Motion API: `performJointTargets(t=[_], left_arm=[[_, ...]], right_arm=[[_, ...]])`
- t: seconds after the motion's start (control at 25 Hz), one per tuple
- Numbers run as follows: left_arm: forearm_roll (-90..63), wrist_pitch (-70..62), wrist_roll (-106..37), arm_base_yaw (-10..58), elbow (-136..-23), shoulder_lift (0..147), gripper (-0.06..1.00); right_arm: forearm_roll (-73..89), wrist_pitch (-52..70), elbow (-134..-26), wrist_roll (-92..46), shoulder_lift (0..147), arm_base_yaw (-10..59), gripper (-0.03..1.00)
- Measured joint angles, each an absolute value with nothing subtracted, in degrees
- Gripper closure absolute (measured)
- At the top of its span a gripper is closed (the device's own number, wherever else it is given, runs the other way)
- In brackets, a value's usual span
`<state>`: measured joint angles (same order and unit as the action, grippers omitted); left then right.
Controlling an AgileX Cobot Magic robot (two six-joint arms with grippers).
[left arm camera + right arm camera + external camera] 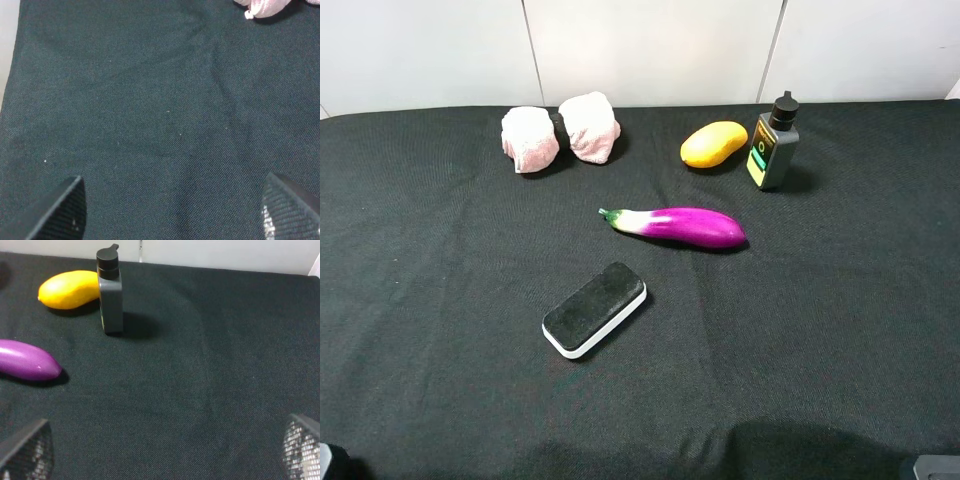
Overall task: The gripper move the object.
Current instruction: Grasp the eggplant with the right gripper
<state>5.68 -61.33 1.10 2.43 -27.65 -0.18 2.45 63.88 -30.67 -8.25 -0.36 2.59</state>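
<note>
The robot's black two-fingered left gripper [177, 214] ends in wedge-shaped fingertips [62, 212] with a fine woven-looking texture, one flecked with pale specks. The matching dark grey right gripper [165, 452] has pads [27, 450] covered in a fine crosshatched grid, one catching a lighter sheen.
</note>
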Motion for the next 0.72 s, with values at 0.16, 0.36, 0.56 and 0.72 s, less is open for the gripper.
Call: performJointTargets(t=[0.16,0.36,0.56,0.72], left_arm=[[5.68,-61.33,1.10,2.43,-27.65,-0.18,0.24],[5.68,-61.33,1.10,2.43,-27.65,-0.18,0.24],[5.68,-61.33,1.10,2.43,-27.65,-0.18,0.24],[5.68,-61.33,1.10,2.43,-27.65,-0.18,0.24]], right_arm=[[2.45,63.88,-30.67,-8.25,-0.36,2.59,0.27],[2.45,63.96,-30.67,-8.25,-0.36,2.59,0.27],[2.45,63.96,-30.67,-8.25,-0.36,2.59,0.27],[2.45,63.90,-30.67,-8.25,-0.36,2.59,0.27]])
